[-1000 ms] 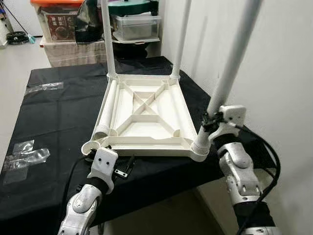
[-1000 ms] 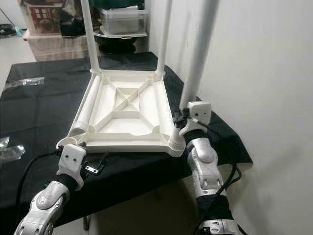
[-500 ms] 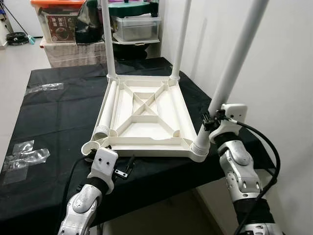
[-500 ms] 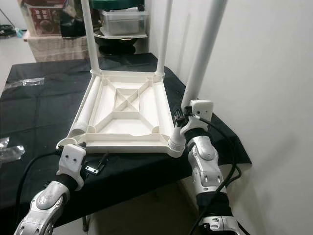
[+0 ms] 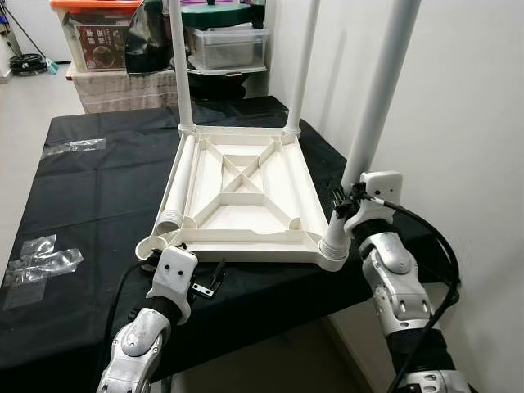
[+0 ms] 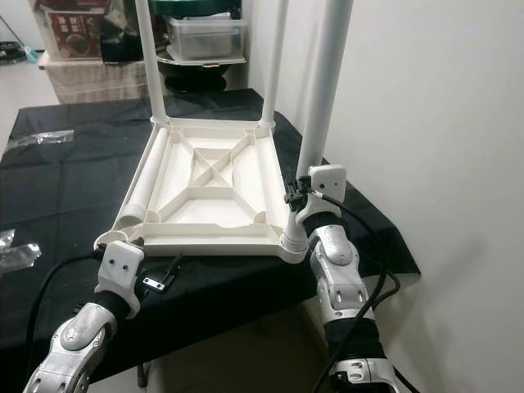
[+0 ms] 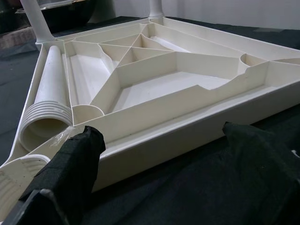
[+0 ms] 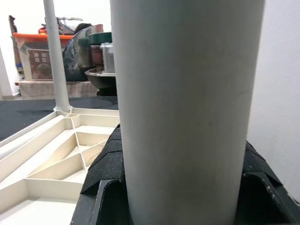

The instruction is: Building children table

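One tool [image 5: 347, 206] clamping leg [image 5: 372, 106], upright

black-clothed table [image 5: 98, 188] carries the upturned white tabletop [image 5: 246, 192], clear plastic bags [image 5: 41, 258] near its left edge, another clear bag [image 5: 74, 146] further back

Cream-white tabletop [image 5: 246, 196], underside up, plain, with ribbing of the same cream. Legs [image 5: 379, 90] white, unpatterned; loose leg [image 5: 178, 184] cream, ridged at the end. Black cloth [image 5: 98, 188], plain, over the table. Clear, glossy plastic bags [image 5: 41, 260] on it. Silver arms [image 5: 397, 286] with black cables. Black textured fingers [image 7: 75, 159]. White walls [image 5: 483, 123]. Orange-lidded box [image 5: 94, 33] behind; dark green lid [image 5: 221, 14] over a clear tub.
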`<state>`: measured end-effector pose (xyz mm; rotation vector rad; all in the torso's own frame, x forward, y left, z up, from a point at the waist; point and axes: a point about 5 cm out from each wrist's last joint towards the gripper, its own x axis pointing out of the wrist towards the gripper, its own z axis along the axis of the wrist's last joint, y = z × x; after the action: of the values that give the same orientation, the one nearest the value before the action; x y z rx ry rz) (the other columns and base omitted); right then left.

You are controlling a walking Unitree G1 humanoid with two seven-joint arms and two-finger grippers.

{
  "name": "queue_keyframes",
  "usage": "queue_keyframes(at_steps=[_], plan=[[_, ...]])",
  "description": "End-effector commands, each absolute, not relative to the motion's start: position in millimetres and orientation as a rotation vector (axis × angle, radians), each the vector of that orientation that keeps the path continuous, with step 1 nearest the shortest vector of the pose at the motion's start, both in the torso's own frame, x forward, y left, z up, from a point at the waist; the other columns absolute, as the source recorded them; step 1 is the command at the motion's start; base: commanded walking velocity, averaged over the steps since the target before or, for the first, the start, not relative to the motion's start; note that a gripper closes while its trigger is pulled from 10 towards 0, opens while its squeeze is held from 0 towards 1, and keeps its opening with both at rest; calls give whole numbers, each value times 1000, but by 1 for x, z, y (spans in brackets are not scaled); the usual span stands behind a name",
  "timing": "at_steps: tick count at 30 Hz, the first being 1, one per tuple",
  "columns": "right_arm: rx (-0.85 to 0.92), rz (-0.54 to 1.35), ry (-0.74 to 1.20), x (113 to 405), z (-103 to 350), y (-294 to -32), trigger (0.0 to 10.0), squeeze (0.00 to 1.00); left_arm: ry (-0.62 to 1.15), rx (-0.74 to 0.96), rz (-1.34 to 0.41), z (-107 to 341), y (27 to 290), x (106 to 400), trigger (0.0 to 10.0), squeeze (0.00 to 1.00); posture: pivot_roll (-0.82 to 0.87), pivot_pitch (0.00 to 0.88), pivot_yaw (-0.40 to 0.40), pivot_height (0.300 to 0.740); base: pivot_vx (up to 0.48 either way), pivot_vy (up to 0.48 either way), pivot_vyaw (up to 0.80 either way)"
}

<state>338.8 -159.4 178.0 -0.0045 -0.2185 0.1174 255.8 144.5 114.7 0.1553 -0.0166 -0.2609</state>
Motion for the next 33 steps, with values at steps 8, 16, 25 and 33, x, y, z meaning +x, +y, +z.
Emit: queue_keyframes(at_steps=[8,16,25,33], plan=[[26,156,8,334,135,-151,10000,0,-3,160,-261,111,144,254,10000,0,30,0,-78,740,0,0,0],[26,316,-99,332,153,-147,10000,0,-4,160,-262,111,144,255,10000,0,29,0,-78,740,0,0,0],[37,429,-108,329,152,-141,10000,0,-2,162,-258,111,145,254,10000,0,42,0,-81,740,0,0,0],[48,375,-73,334,146,-143,10000,0,-1,166,-258,112,146,254,10000,0,43,0,-77,740,0,0,0]])
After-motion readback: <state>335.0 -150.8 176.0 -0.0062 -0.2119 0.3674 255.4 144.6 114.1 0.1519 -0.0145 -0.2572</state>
